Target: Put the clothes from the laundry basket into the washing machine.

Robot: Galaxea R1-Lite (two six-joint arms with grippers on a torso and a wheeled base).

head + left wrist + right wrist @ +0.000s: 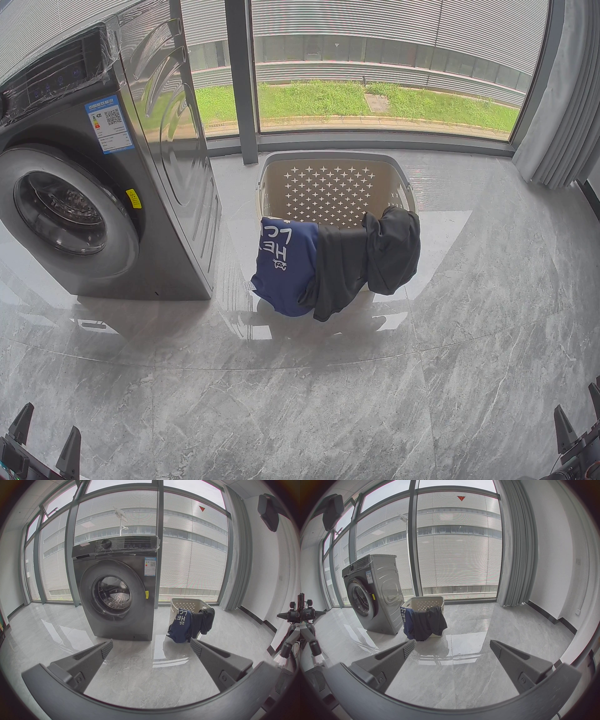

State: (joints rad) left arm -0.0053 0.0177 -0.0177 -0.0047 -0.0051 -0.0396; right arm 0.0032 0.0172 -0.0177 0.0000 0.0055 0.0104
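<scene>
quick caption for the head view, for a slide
Blue shirt and black clothes draped over the laundry basket front rim, beside the washing machine on a glossy grey floor.

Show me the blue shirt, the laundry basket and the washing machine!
blue shirt [284,265]: head view, its draped front.
laundry basket [331,187]: head view, its star-holed back wall.
washing machine [59,212]: head view, its round door window.

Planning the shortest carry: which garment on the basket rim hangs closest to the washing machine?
The blue garment with white lettering: on the basket it hangs at the end toward the washing machine; the black clothes drape farther off.
</scene>
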